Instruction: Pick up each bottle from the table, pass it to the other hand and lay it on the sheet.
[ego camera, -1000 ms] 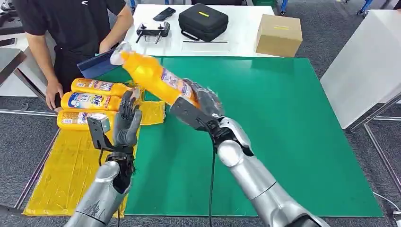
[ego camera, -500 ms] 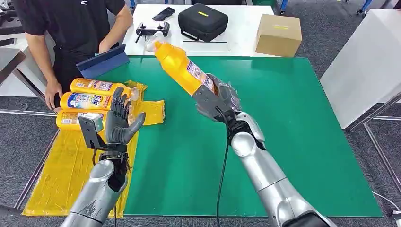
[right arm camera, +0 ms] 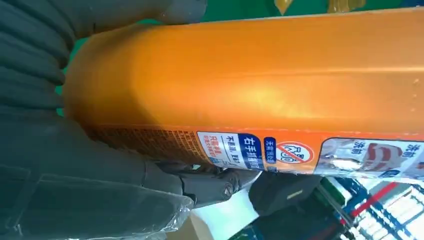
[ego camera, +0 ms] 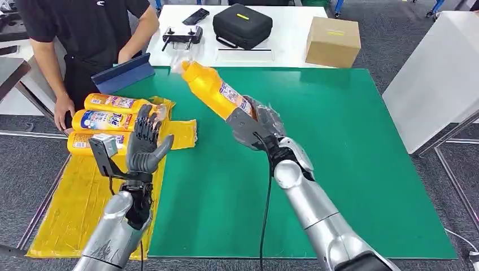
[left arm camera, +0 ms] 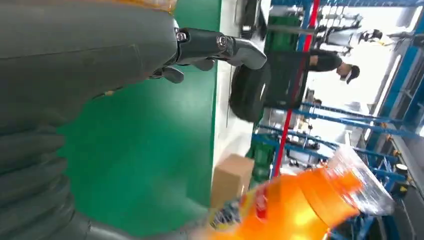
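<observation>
My right hand [ego camera: 257, 123] grips the base of an orange bottle [ego camera: 213, 89] and holds it in the air over the green mat [ego camera: 339, 147], its clear cap tilted toward the far left. The right wrist view shows the bottle [right arm camera: 260, 85] close up in that hand's [right arm camera: 75, 165] fingers. My left hand [ego camera: 142, 144] stands upright and open over the yellow sheet [ego camera: 85, 197], well apart from the bottle. In the left wrist view, the left hand [left arm camera: 100, 55] holds nothing and the bottle [left arm camera: 300, 205] is blurred beyond it. Three orange bottles [ego camera: 113, 119] lie side by side on the sheet.
A person [ego camera: 85, 34] stands at the far left with one hand on the table edge by the sheet and a blue board [ego camera: 123, 73] beside them. On the white table behind are a black case [ego camera: 243, 25], a cardboard box [ego camera: 333, 40] and a controller [ego camera: 182, 37].
My right hand swung the bottle away from the left hand toward the right and more upright, then tipped it slightly back left. The left hand stayed nearly in place.
</observation>
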